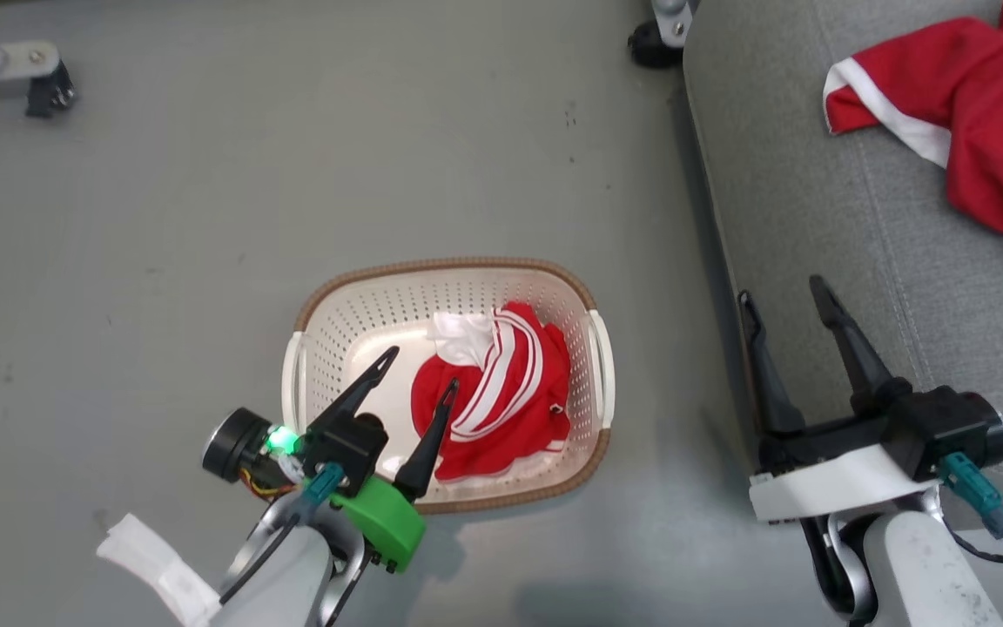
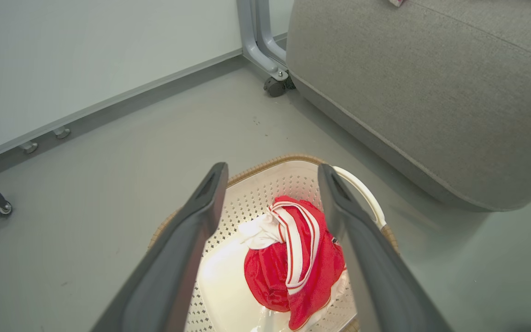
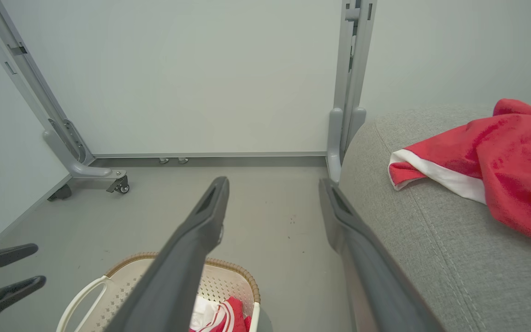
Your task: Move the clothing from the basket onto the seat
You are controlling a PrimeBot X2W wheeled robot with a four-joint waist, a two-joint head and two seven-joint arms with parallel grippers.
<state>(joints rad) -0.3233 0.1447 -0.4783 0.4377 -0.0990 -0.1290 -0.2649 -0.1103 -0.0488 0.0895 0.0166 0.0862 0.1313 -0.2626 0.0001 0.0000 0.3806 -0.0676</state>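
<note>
Currently, I am holding my left jaws spread wide with nothing between them. Their two dark fingers [image 1: 362, 387] are reaching over the near left corner of the basket [image 1: 458, 260]. In the left wrist view the striped garment [image 2: 293, 258] is lying below and between these fingers. Whether a fingertip is touching the cloth cannot be told.

The basket is standing upright on the grey floor [image 1: 162, 218], between my two arms. It is near the seat [image 1: 815, 244] but apart from it. The striped garment, red with white stripes and a white patch, is lying crumpled in the right half of the basket, and the basket's white bottom is showing to its left.

I am also holding my right jaws wide and empty. One of their fingers [image 1: 850, 348] is pointing over the seat's rounded front edge, and the other is pointing along the line where seat and floor meet.

Farther out, the banded garment [image 1: 989, 131], red with a white band, is lying spread on the seat, well apart from my right jaws and running past the edge of the head view.

Beyond the seat's far corner a black caster [image 1: 649, 43] is standing on the floor under a grey frame leg.
</note>
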